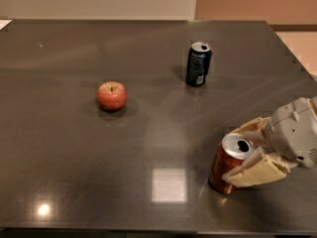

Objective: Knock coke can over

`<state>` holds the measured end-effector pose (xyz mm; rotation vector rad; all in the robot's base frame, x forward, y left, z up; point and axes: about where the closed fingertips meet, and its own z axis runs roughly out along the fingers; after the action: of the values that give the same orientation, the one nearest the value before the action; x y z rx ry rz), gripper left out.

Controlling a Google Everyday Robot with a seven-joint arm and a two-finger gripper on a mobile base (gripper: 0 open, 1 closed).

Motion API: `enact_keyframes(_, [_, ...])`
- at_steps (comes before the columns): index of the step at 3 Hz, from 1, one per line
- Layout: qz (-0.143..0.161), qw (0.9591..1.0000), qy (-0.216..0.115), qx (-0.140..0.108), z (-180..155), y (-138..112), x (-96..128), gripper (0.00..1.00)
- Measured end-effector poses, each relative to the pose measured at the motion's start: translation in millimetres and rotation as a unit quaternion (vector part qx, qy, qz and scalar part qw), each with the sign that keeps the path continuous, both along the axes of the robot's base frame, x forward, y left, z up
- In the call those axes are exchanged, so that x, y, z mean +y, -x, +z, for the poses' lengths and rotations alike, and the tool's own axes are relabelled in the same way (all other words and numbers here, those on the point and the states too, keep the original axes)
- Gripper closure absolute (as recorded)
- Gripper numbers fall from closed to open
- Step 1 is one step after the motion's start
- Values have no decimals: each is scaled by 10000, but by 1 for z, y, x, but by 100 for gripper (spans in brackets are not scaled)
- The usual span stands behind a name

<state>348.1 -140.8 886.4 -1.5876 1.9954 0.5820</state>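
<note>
The coke can (219,166), red-brown with a silver top, stands on the dark table (74,148) at the front right. My gripper (229,155) reaches in from the right edge with its two beige fingers around the can. One finger (250,127) is behind the can. The other finger (253,172) presses across the can's front side. The can is on its base and leans slightly.
A dark blue can (198,64) stands upright at the back, right of centre. A red apple (111,95) sits left of centre. The table's front edge runs just below the coke can, and its right edge is close to the gripper.
</note>
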Motion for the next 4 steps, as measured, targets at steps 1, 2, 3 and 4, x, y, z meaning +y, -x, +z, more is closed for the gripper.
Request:
enact_keyframes(1, [92,9991,407,20,11,-10,-4,87])
enact_keyframes(2, [320,9935,1095,-39,25,-22,-7,100])
enact_keyframes(3, [614,9808,1847,-82,31,-30,-9,100])
enact_keyframes(4, [917,9614,2591,-105,25,-34,-7,100])
